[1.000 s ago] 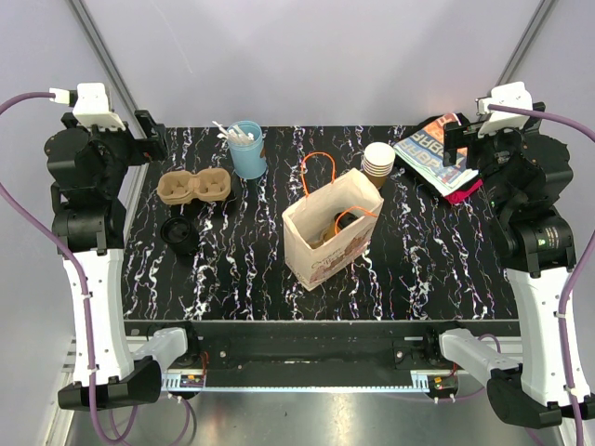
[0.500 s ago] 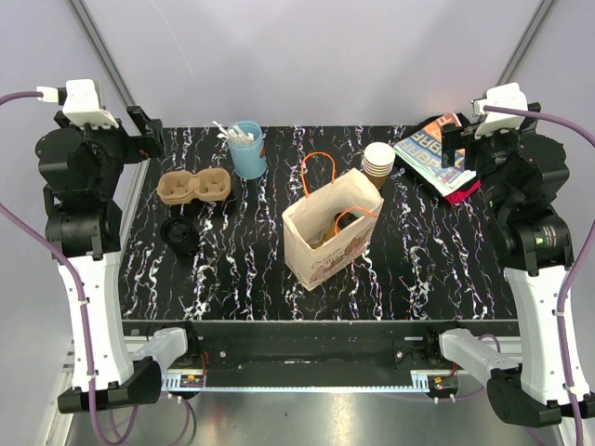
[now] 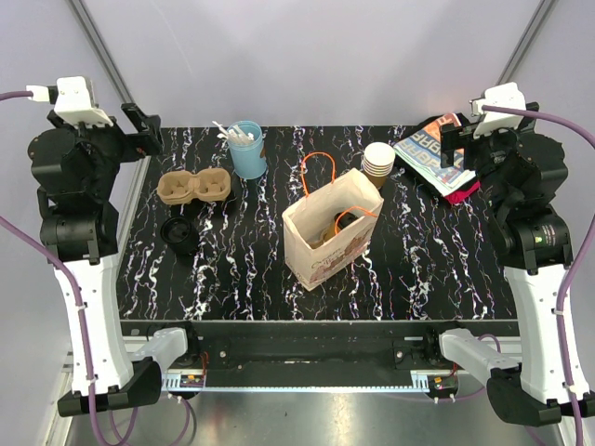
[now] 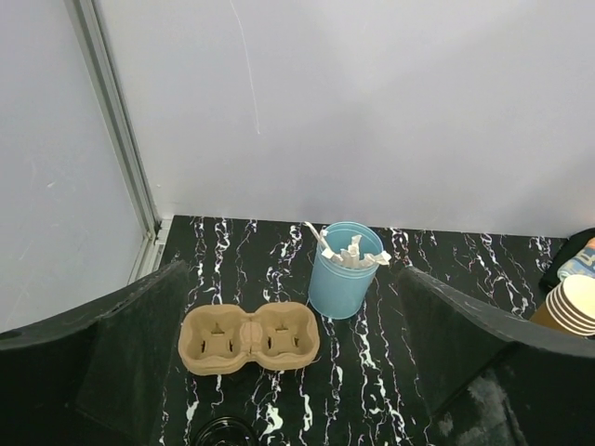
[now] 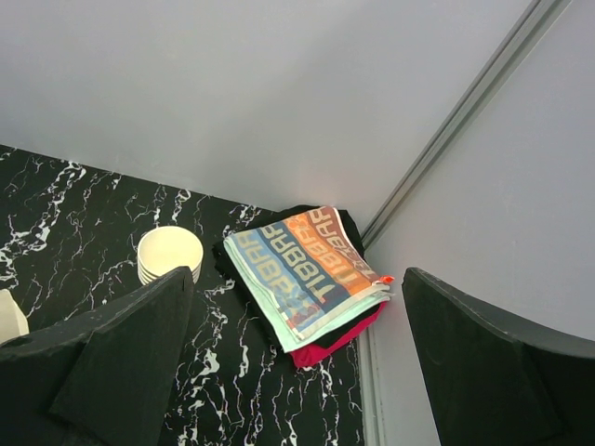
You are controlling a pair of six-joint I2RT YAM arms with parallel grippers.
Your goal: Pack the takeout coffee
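The takeout coffee (image 3: 329,232) sat near the middle of the top view, down inside the open mouth of the paper bag (image 3: 321,265). Only a brown patch of it showed between the bag's walls, beside a dark round shape. Its ribbing, rim and tilt could not be made out. Neither wrist view showed it.
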